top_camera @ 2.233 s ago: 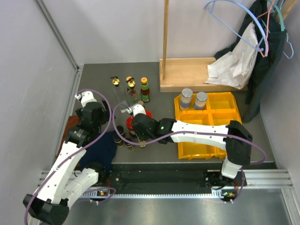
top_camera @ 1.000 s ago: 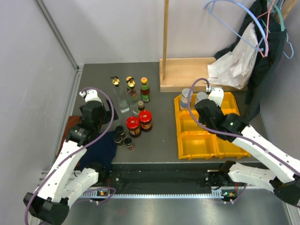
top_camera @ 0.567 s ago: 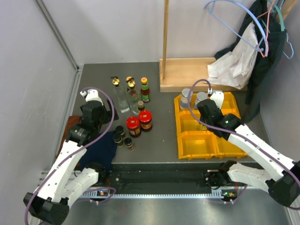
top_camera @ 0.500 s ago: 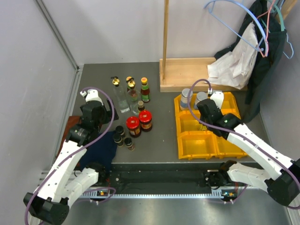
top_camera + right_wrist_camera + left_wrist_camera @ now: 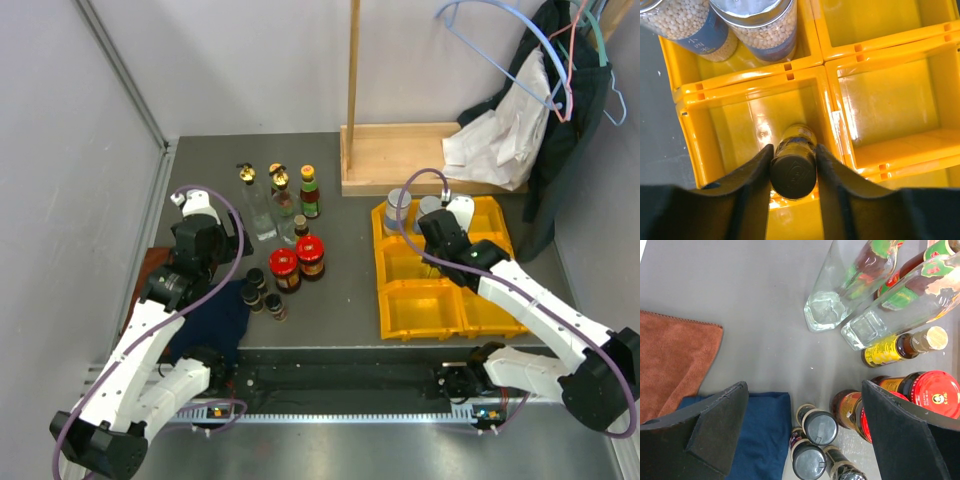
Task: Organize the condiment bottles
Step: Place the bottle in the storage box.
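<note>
No wording can be made out. The red-lidded dark glass jar [image 5: 939, 392] bears a small gold emblem on its lid. The small brown bottle with a yellow label [image 5: 882, 350] has fine dark print, and the pale silver-lidded jar with a blue label [image 5: 702, 40] has white characters, all blurred.

Yellow bin [image 5: 755, 75]: glossy plastic. Tall bottles [image 5: 832, 295] at 1 o'clock: clear glass. Small dark bottle [image 5: 793, 157] w/ matt blk cap. Orange cloth [image 5: 675, 365]: nubby fabric. Table [image 5: 740, 300]: matt grey.
</note>
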`<state>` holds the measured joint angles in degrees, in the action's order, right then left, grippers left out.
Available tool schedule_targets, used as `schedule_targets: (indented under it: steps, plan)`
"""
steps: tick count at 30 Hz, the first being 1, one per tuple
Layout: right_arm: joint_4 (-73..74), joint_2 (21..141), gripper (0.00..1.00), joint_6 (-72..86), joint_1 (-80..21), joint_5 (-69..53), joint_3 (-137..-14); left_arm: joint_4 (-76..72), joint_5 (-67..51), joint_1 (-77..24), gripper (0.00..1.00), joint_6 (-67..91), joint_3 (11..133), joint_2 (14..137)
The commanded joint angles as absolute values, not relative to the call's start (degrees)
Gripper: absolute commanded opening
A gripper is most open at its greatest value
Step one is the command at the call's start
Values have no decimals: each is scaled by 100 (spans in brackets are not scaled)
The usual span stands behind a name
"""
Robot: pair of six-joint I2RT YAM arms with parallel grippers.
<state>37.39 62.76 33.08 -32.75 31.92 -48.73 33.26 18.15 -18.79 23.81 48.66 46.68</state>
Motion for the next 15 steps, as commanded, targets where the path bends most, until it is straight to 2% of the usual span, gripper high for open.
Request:
schedule_targets:
  steps: [1,2,4,5,8,10,15]
  plan:
    - [3498,6240,47,3287,-3199,3191,-4904,3146,1740,-1854,99,2303,5098,4693]
    - [3515,6223,60,3287,-3208,3182,-4922,3146,1732,-1854,99,2294,5098,4702]
    - [3594,6179,70,3261,-3208,3129,-4957,3173,1688,-1854,99,2276,5106,4702]
    - [3612,6135,80,3226,-3199,3112,-4992,3173,1653,-1854,99,2276,5124,4702]
    - [3779,6012,93,3147,-3199,3050,-5123,3173,1486,-1854,99,2206,5124,4676]
    - [3884,5924,98,3085,-3199,3024,-5237,3164,1337,-1854,99,2119,5133,4667]
    - [4113,5503,99,2997,-3208,2927,-5440,3085,312,-1854,99,1917,5124,4746]
